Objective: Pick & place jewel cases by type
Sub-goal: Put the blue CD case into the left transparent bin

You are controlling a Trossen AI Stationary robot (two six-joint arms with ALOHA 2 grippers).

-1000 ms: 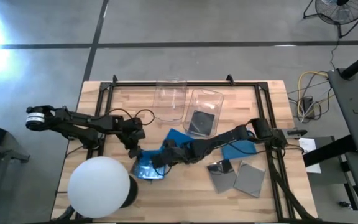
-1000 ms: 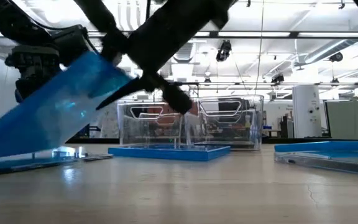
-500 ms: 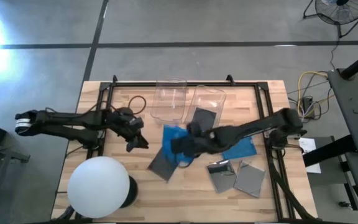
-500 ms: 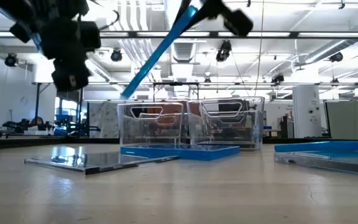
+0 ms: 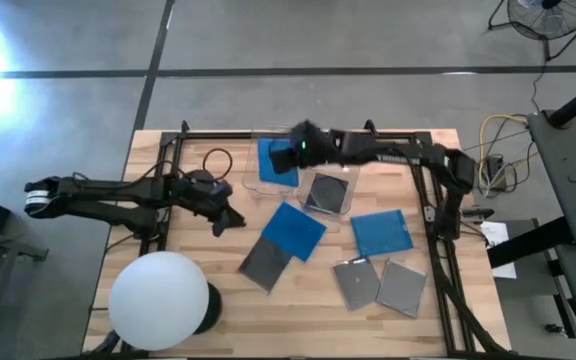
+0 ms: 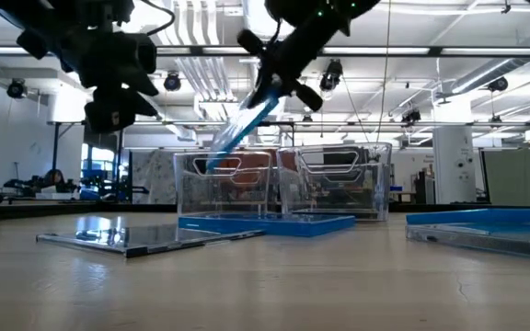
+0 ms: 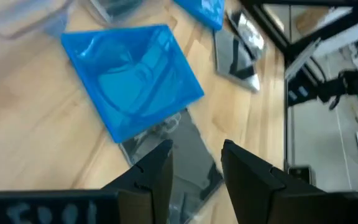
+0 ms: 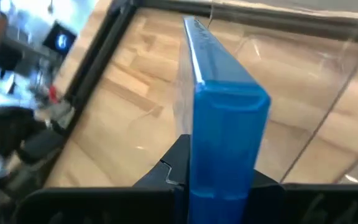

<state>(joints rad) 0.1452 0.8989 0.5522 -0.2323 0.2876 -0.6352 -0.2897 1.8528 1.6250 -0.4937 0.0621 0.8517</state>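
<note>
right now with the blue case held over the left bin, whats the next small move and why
Probably lower a little and open. The right claw grips a blue jewel case, tilted, above the empty left bin; the neighbouring bin holds a grey case. The left claw waits open, clear of it.

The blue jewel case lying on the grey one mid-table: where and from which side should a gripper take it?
The blue jewel case lies flat, its lower-left part overlapping the grey case. Probably best to grip the overhanging edge there, where a finger may slip underneath, coming from the left gripper side; that gripper is open, empty and nearest. The right gripper is busy, holding another blue case at the left bin.
</note>
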